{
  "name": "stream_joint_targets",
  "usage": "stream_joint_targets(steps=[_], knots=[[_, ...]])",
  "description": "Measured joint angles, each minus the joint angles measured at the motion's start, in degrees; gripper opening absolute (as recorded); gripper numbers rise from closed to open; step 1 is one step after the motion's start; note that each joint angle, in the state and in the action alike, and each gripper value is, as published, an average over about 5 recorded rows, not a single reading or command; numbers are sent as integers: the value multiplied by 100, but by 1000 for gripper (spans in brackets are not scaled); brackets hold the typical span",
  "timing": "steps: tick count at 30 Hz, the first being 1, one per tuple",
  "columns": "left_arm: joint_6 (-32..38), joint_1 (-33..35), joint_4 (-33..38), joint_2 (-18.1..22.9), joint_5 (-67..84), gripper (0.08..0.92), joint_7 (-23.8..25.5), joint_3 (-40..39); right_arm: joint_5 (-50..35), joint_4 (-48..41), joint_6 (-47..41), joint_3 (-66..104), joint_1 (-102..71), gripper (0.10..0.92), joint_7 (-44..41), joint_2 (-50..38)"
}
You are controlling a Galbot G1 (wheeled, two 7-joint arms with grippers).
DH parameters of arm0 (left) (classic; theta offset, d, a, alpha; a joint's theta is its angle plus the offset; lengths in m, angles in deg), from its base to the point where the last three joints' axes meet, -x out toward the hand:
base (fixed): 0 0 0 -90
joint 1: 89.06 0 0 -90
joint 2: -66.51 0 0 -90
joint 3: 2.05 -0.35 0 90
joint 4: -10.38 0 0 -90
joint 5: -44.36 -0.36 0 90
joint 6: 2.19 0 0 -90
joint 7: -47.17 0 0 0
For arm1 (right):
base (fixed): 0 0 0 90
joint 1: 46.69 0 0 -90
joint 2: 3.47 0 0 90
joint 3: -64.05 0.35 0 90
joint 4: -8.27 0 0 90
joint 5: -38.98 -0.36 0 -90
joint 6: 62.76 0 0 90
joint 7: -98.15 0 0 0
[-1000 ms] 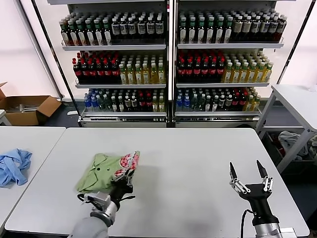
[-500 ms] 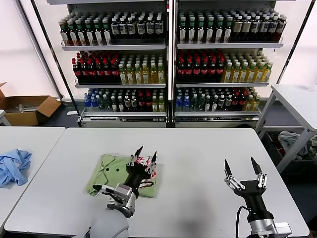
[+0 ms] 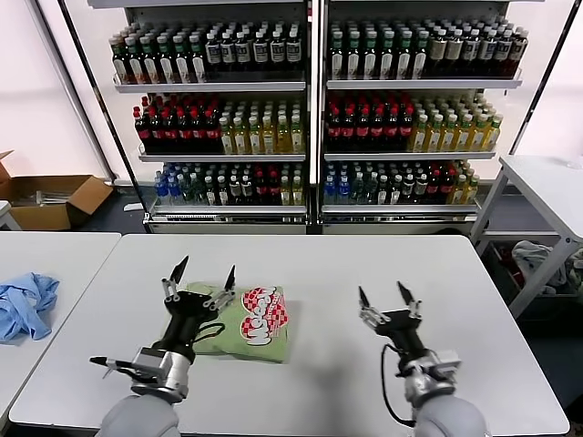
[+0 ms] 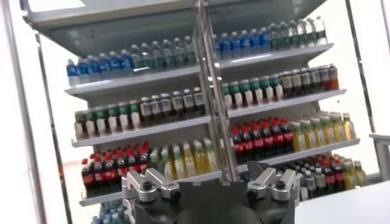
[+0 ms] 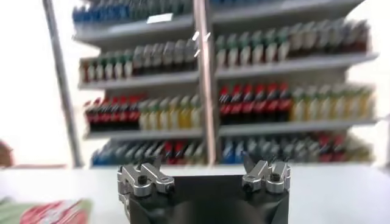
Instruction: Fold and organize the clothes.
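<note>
Light green cotton is seen folded into one compact bundle, the polo shirt [image 3: 250, 323], lying on the white table [image 3: 346, 273] toward its left-front part, with the red-and-white chequered print turned up on the bundle's right half. White lettering is carried on that print, but it cannot be read. In the right wrist view a corner of the same shirt is caught low at the edge.

Two grippers are counted. The left gripper [image 3: 200, 280] is raised just over the shirt's left edge, its fingers spread wide and nothing pinched between them. The right gripper [image 3: 386, 300] is held above bare tabletop, well apart from the shirt, its fingers likewise spread and empty.

One smaller light blue garment [image 3: 24, 305] is left crumpled on a second table to the left. One cardboard box [image 3: 50, 200] is set on the floor beyond it. Two shelving units [image 3: 314, 118] are stood side by side behind the table, three stocked shelves visible in each (bottle labels are too small to be read).
</note>
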Motion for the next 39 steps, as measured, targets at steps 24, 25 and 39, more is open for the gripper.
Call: stream_joint_targets(steps=[24,25,39], knots=[[347,1114,24,79,-105,823,473,984,-943,-1599,-1693,-2129,2109,646,10,771],[346,1124,29,86,-107,823,476,989,-948,-1638,-1695,-2153,2138,620,3,792],[353,1297,77,106,-124,823,474,1064,-911,-2179,-1621,-2257,2359,213,-139,1128]])
